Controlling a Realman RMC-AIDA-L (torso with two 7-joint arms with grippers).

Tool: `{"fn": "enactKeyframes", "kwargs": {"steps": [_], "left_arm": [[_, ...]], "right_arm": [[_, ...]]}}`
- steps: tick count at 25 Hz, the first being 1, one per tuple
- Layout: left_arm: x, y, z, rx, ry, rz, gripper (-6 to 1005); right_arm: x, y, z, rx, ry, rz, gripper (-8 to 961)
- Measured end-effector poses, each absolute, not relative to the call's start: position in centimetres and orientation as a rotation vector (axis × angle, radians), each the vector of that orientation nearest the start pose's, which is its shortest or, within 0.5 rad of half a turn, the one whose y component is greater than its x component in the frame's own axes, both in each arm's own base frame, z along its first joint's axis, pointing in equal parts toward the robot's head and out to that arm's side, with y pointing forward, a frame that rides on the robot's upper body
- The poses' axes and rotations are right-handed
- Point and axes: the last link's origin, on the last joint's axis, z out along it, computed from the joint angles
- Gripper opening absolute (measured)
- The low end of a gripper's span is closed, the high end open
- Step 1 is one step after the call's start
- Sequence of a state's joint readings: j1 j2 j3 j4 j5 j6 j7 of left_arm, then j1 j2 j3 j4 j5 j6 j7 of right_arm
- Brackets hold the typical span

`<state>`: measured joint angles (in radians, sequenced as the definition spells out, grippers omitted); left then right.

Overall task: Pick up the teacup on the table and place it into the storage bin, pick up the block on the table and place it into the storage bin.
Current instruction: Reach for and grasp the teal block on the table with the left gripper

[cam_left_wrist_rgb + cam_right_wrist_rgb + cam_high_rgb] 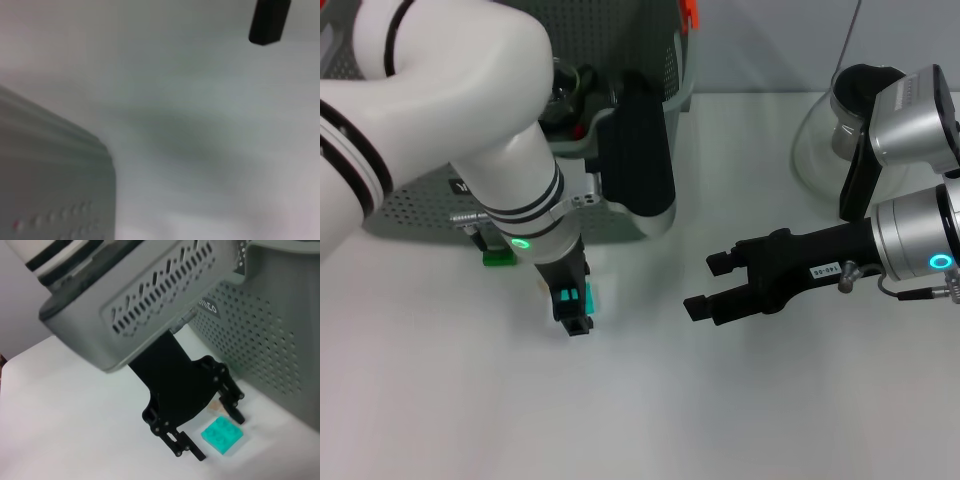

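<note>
Left tool [576, 312] is pointing down at the bench [640, 420], fingers spread wide and straddling the teal studded block [223, 434], holding nothing yet. The block is lying flat on the bench just beside the front wall of the grey-green perforated storage bin [420, 205]. It's looking light, rigid, smooth plastic; best pinched across two opposite flat sides, low enough not to slip off the studs. Right tool [718, 285] is hovering well apart over the bench, open and empty. No teacup is showing on the bench.
</note>
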<state>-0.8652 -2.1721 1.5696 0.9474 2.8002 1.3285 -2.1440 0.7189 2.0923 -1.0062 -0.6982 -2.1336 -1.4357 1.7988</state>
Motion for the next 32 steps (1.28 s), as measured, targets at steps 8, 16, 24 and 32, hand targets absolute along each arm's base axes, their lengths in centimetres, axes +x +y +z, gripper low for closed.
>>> {"fn": "enactKeyframes", "kwargs": {"steps": [8, 16, 24, 32], "left_arm": [[-16.07, 37.66, -8.63, -2.762, -0.029, 0.951, 632], [-15.8, 37.83, -8.69, -2.757, -0.026, 0.949, 639], [-15.76, 37.99, -8.77, -2.751, -0.025, 0.94, 639], [-15.95, 38.02, -9.0, -2.753, -0.037, 0.946, 638]], "right_arm": [[20.12, 36.12, -4.69, -2.97, 0.797, 0.279, 882], [20.29, 36.05, -4.67, -2.968, 0.802, 0.278, 882], [20.56, 36.05, -4.85, -2.956, 0.811, 0.276, 877], [20.6, 36.03, -4.88, -2.957, 0.802, 0.275, 876]]}}
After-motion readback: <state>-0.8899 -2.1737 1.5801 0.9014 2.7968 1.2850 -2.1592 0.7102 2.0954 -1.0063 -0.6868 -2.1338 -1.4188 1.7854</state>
